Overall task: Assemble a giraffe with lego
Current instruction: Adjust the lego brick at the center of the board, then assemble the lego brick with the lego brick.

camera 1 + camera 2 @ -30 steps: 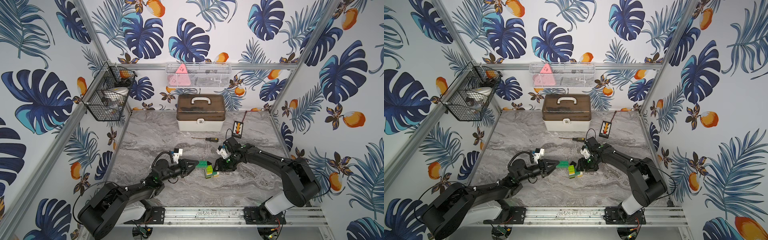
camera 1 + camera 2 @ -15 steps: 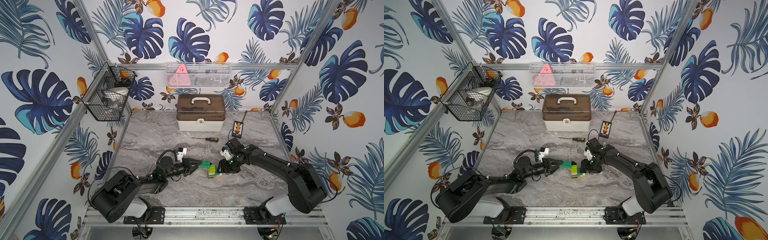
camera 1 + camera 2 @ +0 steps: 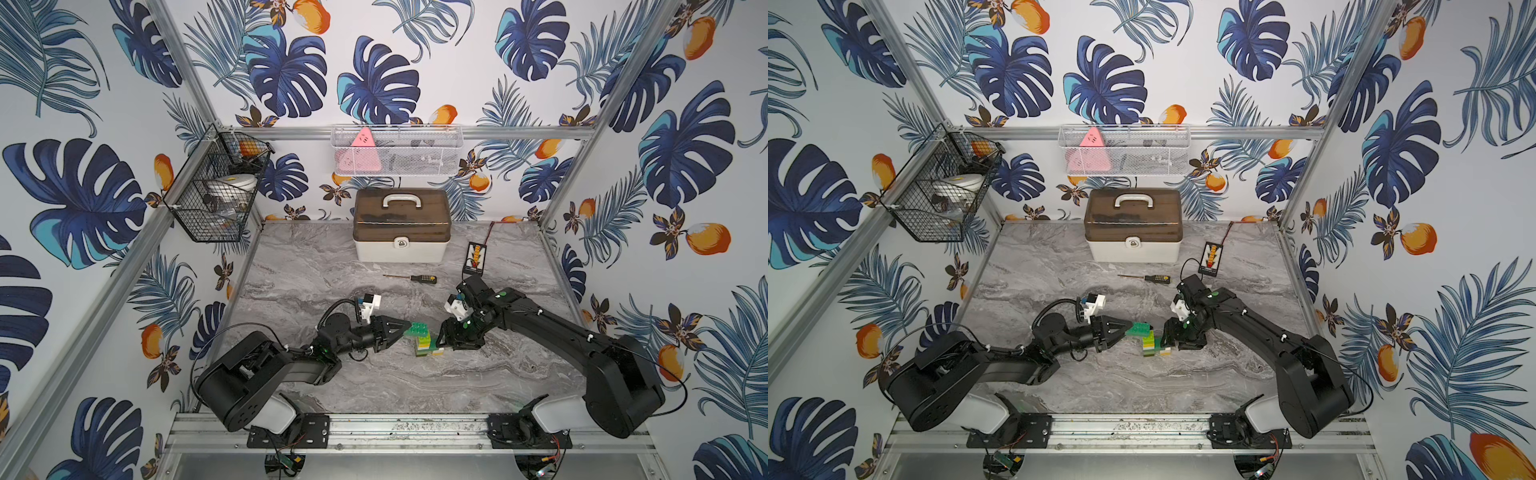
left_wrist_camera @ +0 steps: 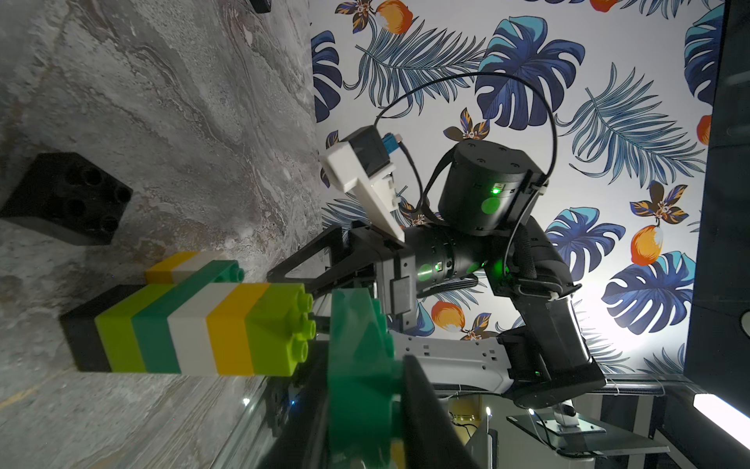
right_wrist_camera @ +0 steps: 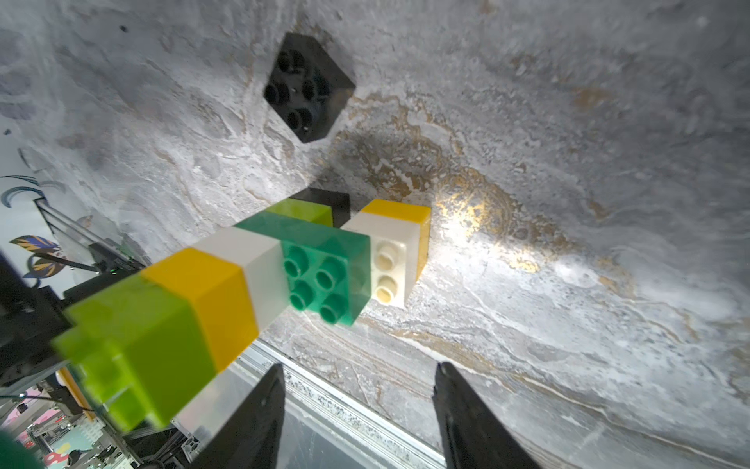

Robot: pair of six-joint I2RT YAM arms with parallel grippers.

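I'm watching the giraffe standing upright on the marble table, near the front and between the two arms. In the left wrist view its column is showing black at the base, then lime, green, white, yellow and lime on top. In the right wrist view a long green crosspiece is sticking out from the column, with a short white-and-yellow leg sitting beside it. My left gripper is clenching a dark green brick and holding it level with the lime top studs, just beside them, with a thin gap showing in the left wrist view. My right gripper is hanging released next to the giraffe on its other side, its jaws standing apart with nothing between them. A loose black brick is lying studs-up on the table near the figure. It is not showing in either top view. Further back, a screwdriver is lying in front of the toolbox.
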